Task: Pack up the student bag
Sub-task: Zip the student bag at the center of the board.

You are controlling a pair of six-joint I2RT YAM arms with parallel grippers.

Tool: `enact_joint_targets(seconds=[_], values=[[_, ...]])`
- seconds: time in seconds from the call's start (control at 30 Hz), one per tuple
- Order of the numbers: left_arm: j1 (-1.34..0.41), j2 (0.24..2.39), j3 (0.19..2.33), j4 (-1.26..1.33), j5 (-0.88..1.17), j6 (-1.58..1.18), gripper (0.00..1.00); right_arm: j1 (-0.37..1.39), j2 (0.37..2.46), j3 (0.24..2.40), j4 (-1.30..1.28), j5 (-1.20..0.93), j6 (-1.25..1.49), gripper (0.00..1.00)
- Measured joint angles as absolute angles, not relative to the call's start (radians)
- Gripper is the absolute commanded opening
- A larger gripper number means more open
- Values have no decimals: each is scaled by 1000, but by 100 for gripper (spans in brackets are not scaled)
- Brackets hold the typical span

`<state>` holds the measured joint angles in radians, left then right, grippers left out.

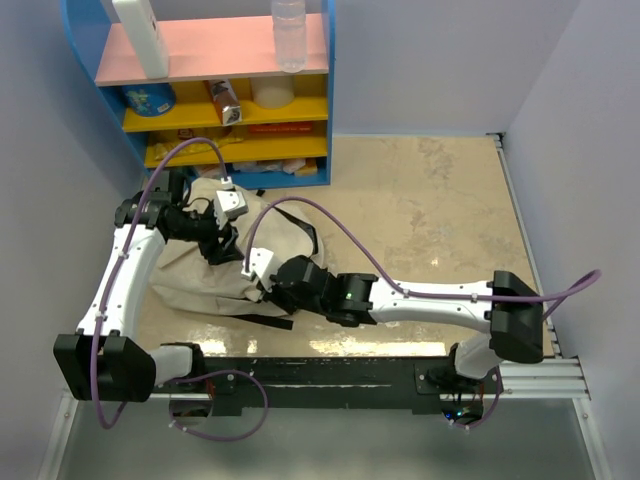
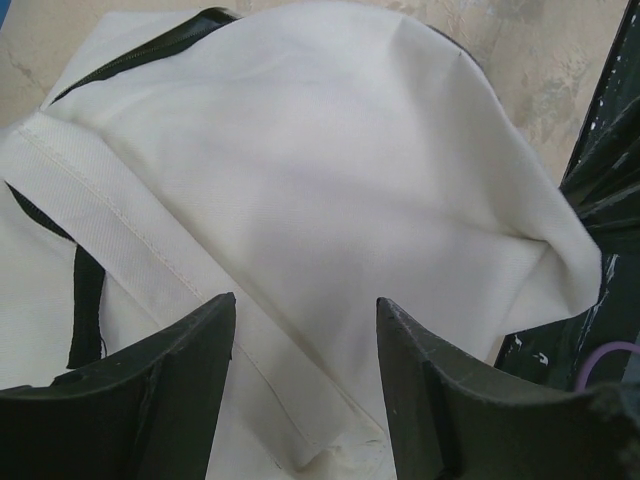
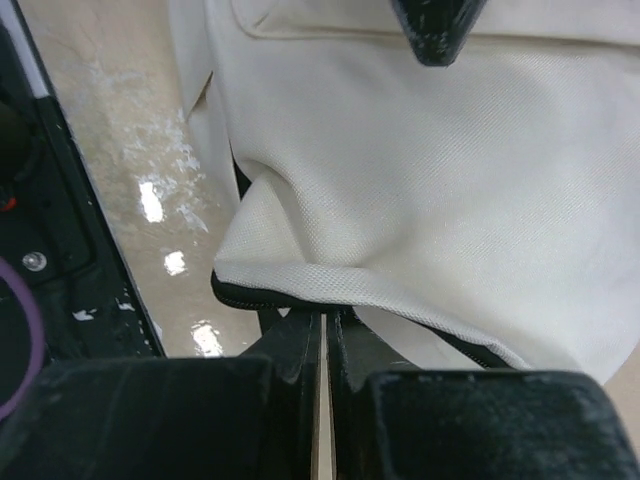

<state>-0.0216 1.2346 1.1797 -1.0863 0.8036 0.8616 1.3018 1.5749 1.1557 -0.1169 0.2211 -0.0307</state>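
Observation:
The student bag (image 1: 200, 285), a soft beige fabric backpack with black zipper edges and straps, lies slumped on the table at the left. My left gripper (image 1: 222, 248) hovers over its upper part. In the left wrist view the left gripper (image 2: 305, 310) is open, and only cream bag cloth (image 2: 330, 170) lies between the fingers. My right gripper (image 1: 272, 283) is at the bag's near right edge. In the right wrist view the right gripper (image 3: 326, 315) has its jaws pressed together at the bag's black zipper rim (image 3: 270, 297), with the cream cloth (image 3: 430, 200) lifted above it.
A blue shelf unit (image 1: 215, 90) with a pink top and yellow shelves stands at the back left. It holds a clear bottle (image 1: 289, 35), a white object (image 1: 142, 35) and small items. Grey walls close in on both sides. The black base rail (image 1: 330, 375) runs along the near edge.

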Motion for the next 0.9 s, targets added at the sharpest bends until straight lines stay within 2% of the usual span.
enact_joint_targets(seconds=[0.27, 0.57, 0.7, 0.9], values=[[-22, 1217, 1177, -1160, 810, 937, 66, 1301, 1447, 1086, -144, 216, 46, 1], [-51, 1101, 1098, -1295, 853, 1120, 68, 1302, 1384, 989, -146, 210, 147, 0], [-165, 1063, 1079, -1266, 859, 1113, 68, 1302, 1365, 926, -126, 203, 213, 0], [-428, 1013, 916, -1113, 767, 984, 65, 1309, 1295, 841, -129, 164, 326, 0]])
